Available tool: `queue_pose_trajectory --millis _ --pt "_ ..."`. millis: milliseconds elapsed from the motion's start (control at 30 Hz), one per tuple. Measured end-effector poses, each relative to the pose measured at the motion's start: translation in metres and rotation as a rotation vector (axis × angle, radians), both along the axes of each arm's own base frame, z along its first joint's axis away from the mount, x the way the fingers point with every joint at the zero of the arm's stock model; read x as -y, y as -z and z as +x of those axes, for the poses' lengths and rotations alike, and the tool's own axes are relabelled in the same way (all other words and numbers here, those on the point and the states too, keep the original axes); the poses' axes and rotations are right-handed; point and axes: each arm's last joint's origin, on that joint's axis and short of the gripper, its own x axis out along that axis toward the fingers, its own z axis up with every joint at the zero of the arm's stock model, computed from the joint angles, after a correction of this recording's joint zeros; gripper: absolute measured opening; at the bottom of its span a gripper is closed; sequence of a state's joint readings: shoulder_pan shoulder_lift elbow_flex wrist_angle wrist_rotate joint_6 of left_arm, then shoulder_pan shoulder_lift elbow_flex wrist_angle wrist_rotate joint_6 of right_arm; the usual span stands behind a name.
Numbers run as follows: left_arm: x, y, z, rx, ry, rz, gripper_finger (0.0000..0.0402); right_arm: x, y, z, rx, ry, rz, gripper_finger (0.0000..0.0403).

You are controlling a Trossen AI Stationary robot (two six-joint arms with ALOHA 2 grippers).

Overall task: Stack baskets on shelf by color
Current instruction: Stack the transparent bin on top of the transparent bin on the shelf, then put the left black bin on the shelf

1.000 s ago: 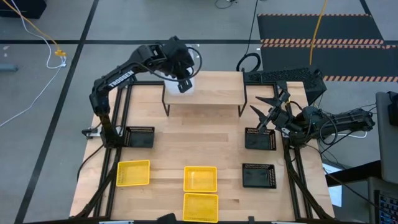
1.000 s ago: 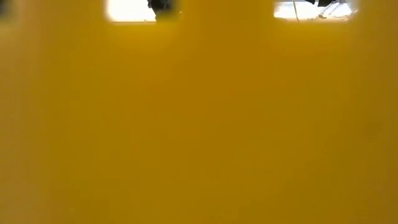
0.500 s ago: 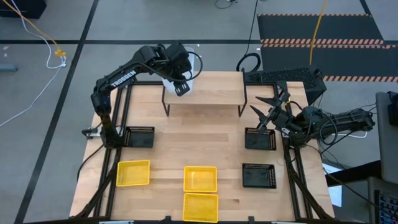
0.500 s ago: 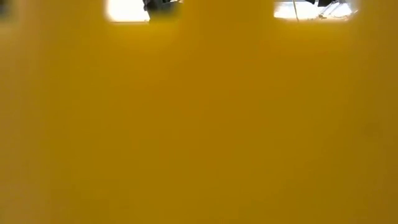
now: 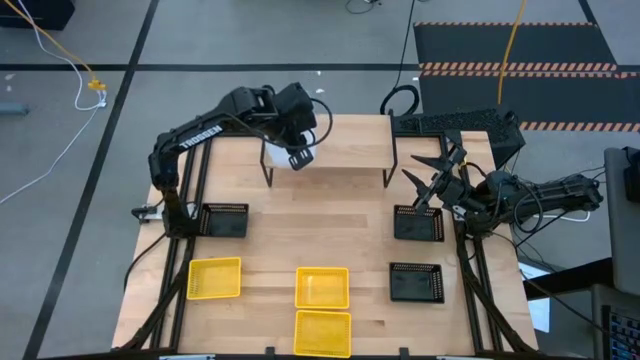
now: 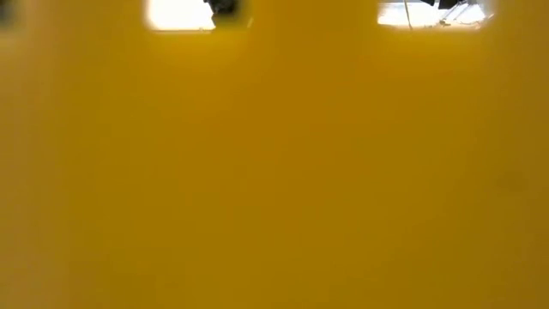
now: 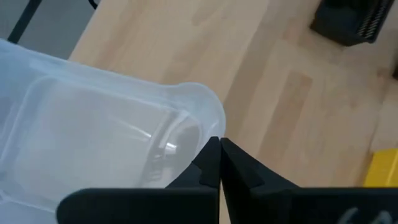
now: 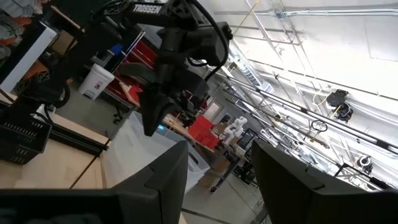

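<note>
Slightly shifted, the left tool (image 5: 298, 158) hangs over the shelf (image 5: 345, 150) edge. Its wrist view shows it pinching a clear basket (image 7: 93, 130). The right tool (image 5: 425, 178) waits open.

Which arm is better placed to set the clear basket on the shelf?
Left. The left gripper is shut on the clear basket and sits over the shelf's left end. The right gripper waits open near the table's right edge, above a black basket.
</note>
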State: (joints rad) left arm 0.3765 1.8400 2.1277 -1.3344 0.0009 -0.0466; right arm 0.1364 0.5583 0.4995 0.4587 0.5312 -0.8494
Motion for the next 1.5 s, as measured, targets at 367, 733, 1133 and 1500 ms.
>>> queue_pose_trajectory --millis 367,733,1133,1500 --pt "-0.006 -0.001 -0.013 -0.082 -0.024 0.047 0.0041 0.000 0.000 0.000 0.006 -0.004 0.013 0.0171" --pt "-0.006 -0.002 -0.011 -0.070 -0.020 0.056 0.0047 0.000 0.000 0.000 0.010 -0.007 0.022 0.0171" --pt "0.012 -0.034 -0.027 0.047 0.049 0.200 0.0047 0.000 0.005 0.002 -0.013 -0.036 0.096 0.0171" --pt "0.056 -0.031 -0.039 0.265 0.178 0.308 0.0047 -0.001 0.014 0.005 -0.073 -0.057 0.220 0.0171"
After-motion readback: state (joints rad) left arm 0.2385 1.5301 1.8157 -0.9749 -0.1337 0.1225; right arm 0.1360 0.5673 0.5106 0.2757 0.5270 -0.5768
